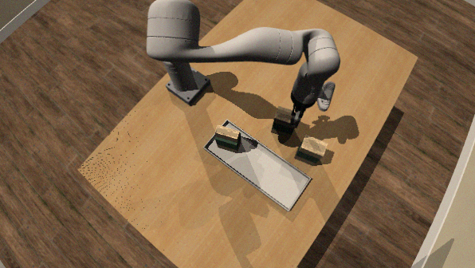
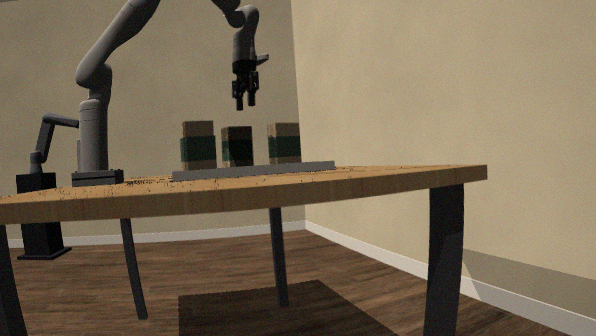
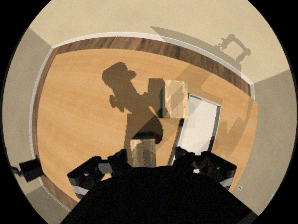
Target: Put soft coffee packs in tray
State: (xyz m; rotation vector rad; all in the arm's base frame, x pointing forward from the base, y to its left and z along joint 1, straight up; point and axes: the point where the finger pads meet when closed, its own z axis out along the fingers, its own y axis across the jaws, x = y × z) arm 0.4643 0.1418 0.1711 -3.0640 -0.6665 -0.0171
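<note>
The fingers (image 2: 245,103) hang spread apart, gripping nothing, straight above the middle coffee pack (image 2: 237,146) with clear air between them. That pack stands upright on the bench (image 2: 300,184) just behind the tray (image 1: 279,197). Another pack (image 1: 227,136) stands inside the tray's end; the third pack (image 1: 313,148) stands beside the tray.

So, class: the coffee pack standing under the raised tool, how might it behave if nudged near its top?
The middle coffee pack stands tall on a small base, so it would probably tip rather than slide. Its boxy shape suggests no rolling. The open tool hangs apart above it, so stiffness stays unjudged.
</note>
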